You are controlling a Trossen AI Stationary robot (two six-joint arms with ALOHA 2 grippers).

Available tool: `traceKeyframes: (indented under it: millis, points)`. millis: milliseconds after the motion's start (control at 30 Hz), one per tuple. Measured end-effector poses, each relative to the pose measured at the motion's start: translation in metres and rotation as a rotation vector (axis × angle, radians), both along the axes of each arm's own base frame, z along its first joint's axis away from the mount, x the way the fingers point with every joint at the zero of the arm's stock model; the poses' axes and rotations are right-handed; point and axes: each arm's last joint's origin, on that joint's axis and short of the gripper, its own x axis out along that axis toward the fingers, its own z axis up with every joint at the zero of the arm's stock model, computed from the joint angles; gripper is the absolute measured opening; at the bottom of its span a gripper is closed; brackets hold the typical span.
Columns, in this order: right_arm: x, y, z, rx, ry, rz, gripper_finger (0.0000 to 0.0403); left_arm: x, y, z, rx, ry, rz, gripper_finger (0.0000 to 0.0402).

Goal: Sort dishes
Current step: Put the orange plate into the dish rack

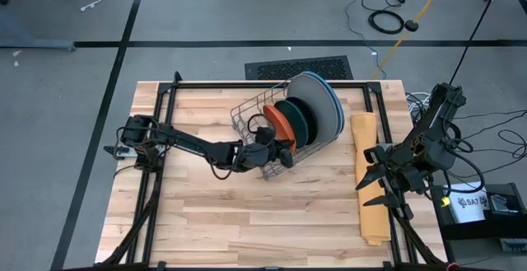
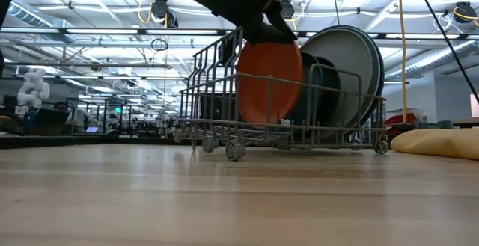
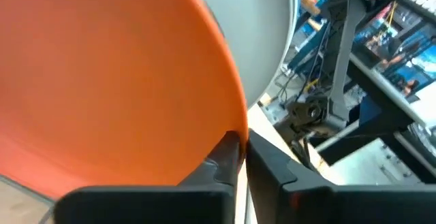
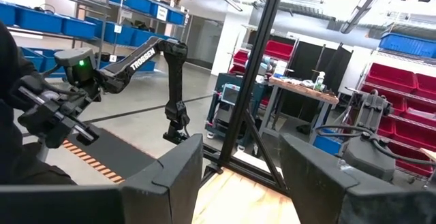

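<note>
An orange plate (image 2: 269,81) stands on edge in the near end of the grey wire rack (image 2: 209,111). Behind it stand a dark teal plate (image 2: 323,89), a black one (image 1: 298,116) and large grey (image 2: 358,63) and blue plates (image 1: 333,106). My left gripper (image 1: 282,146) reaches into the rack from the table's left and is shut on the orange plate (image 3: 102,81). My right gripper (image 1: 375,178) is open and empty at the table's right, over the yellow-orange cloth (image 1: 368,180). It also shows open in the right wrist view (image 4: 242,176). My left gripper pinches the orange plate's rim (image 3: 230,130) between its two fingers (image 3: 272,166), one finger on each face. It comes slanting down from the table's left onto the plate's upper edge (image 2: 251,40). The plate stands upright inside the rack. Whether its lower edge rests on the wires I cannot tell.
The rack stands at the middle of the table's far half, on small wheels (image 2: 234,150). The folded cloth lies along the right edge. Black frame bars (image 1: 165,131) run along the left, far and right sides. Bare wood (image 1: 247,213) lies in front of the rack.
</note>
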Motion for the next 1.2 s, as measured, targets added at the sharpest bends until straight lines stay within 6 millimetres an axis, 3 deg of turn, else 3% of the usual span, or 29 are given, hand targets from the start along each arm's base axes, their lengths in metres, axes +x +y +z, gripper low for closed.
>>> traceKeyframes:
  millis: [367, 500, 900, 1200]
  points:
    - [0.000, 0.000, 0.000, -0.001, 0.000, 0.000, 0.0185, 0.000, -0.001, -0.001, -0.014, 0.004, -0.029, 0.0184]
    - [0.000, 0.000, 0.000, -0.001, 0.000, 0.000, 0.0185, 0.001, -0.001, 0.001, -0.015, -0.024, -0.038, 0.0223]
    - [0.000, 0.000, 0.000, -0.001, 0.001, 0.000, 0.0185, 0.003, -0.002, 0.005, -0.065, -0.070, -0.078, 0.0235]
    - [0.000, 0.000, 0.000, 0.001, -0.001, 0.000, 0.0185, -0.002, -0.001, -0.009, -0.176, 0.033, -0.009, 0.0235]
